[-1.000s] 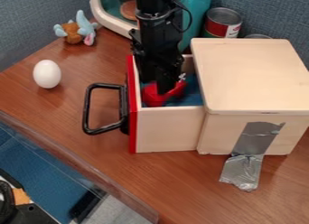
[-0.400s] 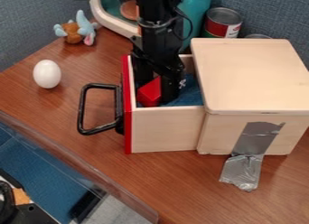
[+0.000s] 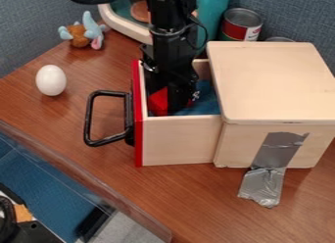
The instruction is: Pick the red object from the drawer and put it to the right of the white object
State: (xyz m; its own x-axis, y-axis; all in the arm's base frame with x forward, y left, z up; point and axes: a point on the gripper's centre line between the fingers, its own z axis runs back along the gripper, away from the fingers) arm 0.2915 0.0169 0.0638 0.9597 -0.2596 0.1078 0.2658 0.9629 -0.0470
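Observation:
Down inside the open drawer (image 3: 180, 139) is the gripper (image 3: 162, 101), close over the red object (image 3: 158, 102). One black finger crosses the right part of the red object, and the drawer's front wall hides some of what lies lower. Whether the fingers press on it I cannot tell. The white round object (image 3: 51, 80) lies on the wooden table at the left, apart from the drawer and its black handle.
The wooden box (image 3: 272, 83) holding the drawer has grey tape down its front. A black handle (image 3: 88, 118) juts left from the drawer. Behind are a plush toy (image 3: 83, 32), a can (image 3: 241, 25) and a turquoise object (image 3: 210, 14).
The drawer front and handle have shifted slightly left since the first frame. The gripper has turned and sunk around the red object, which now sits farther left.

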